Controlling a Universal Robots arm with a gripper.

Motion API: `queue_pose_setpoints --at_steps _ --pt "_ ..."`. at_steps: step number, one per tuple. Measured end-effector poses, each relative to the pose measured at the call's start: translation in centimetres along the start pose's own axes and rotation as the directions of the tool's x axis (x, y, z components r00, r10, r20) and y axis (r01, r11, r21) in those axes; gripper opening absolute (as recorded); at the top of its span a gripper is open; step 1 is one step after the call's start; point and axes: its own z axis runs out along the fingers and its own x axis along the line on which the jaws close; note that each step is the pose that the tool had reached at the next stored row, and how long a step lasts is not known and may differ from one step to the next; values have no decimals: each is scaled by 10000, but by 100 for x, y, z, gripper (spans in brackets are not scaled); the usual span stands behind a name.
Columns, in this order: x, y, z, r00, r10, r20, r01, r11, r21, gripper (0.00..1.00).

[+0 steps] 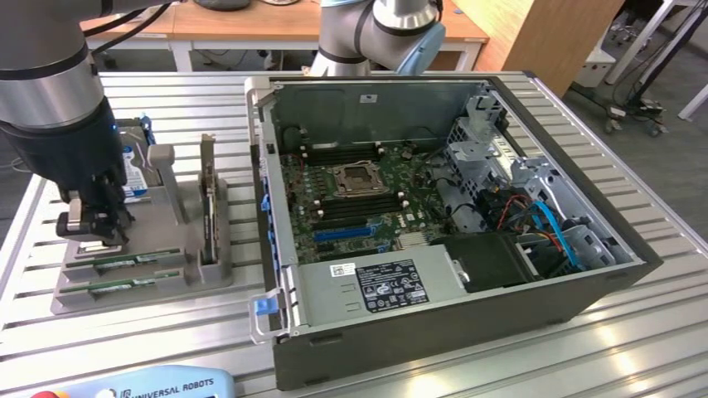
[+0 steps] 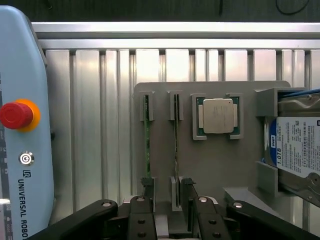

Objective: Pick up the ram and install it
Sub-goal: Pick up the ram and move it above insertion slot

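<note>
Wrist view: black gripper (image 2: 167,187), jaws spread, hangs over 2 thin green ram sticks (image 2: 146,135) edge-up; probably light, stiff, fragile, so pinch the flat faces.

Green ram (image 2: 147,135), grey holder (image 2: 210,160), silver processor (image 2: 218,115) (red button (image 2: 16,114), pale-blue pendant (image 2: 20,60))

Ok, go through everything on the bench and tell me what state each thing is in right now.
Gripper: open, holding nothing.
Processor: lying flat in its recess.
Ram stick nearer the processor: on edge in its slot.
Other ram stick: on edge in its slot.
Hard drive: seated in its holder.
Computer case: open, side panel off.
</note>
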Motion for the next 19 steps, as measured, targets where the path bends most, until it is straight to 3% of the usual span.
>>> queue_pose_setpoints --at_steps 19 --pt "93 1 8 10000 -99 1 99 10000 0 35"
